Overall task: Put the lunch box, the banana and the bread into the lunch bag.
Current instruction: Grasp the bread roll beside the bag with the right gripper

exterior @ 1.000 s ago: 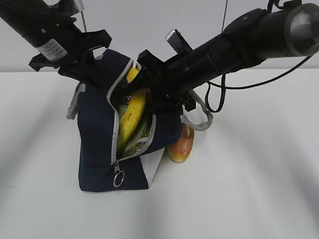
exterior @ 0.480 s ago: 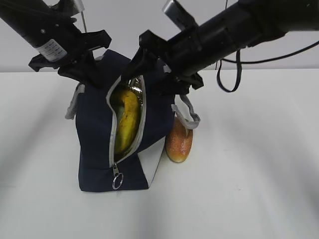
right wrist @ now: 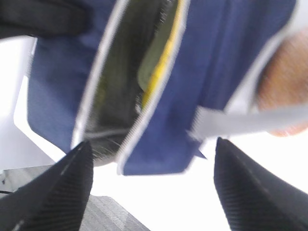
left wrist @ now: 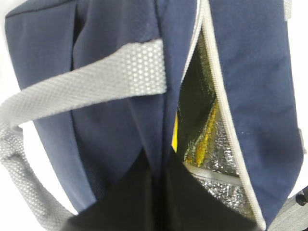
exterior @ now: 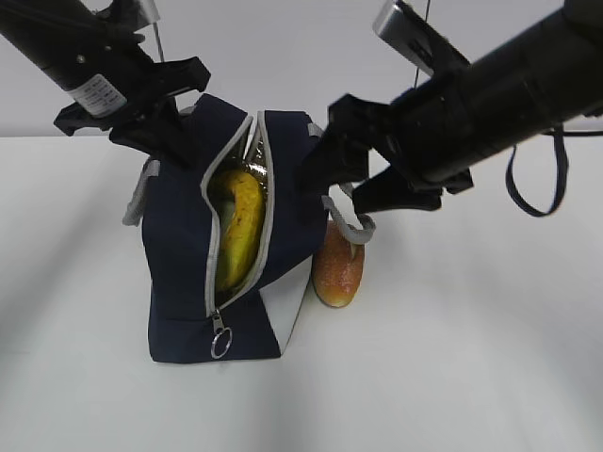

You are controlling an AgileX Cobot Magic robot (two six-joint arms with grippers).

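Note:
The navy lunch bag (exterior: 179,273) stands on the white table, its zipper open along the front. The banana (exterior: 237,231) stands inside the opening; a yellow sliver shows in the left wrist view (left wrist: 175,137) and the right wrist view (right wrist: 159,72). The bread (exterior: 339,266) lies on the table against the bag's right side, under a grey handle (exterior: 347,218). My left gripper (exterior: 174,132) is shut on the bag's upper left edge and holds it up (left wrist: 161,163). My right gripper (exterior: 350,184) is open and empty, just right of the bag's top. The lunch box is hidden.
The bag's ring pull (exterior: 220,345) hangs at the bottom of the zipper. Silver foil lining (left wrist: 216,144) shows inside the bag. The white table (exterior: 471,358) spreads to the right and in front of the bag.
My right gripper has come out of the bag's opening and moved up and to the right. The banana has settled lower inside. The left gripper has not moved.

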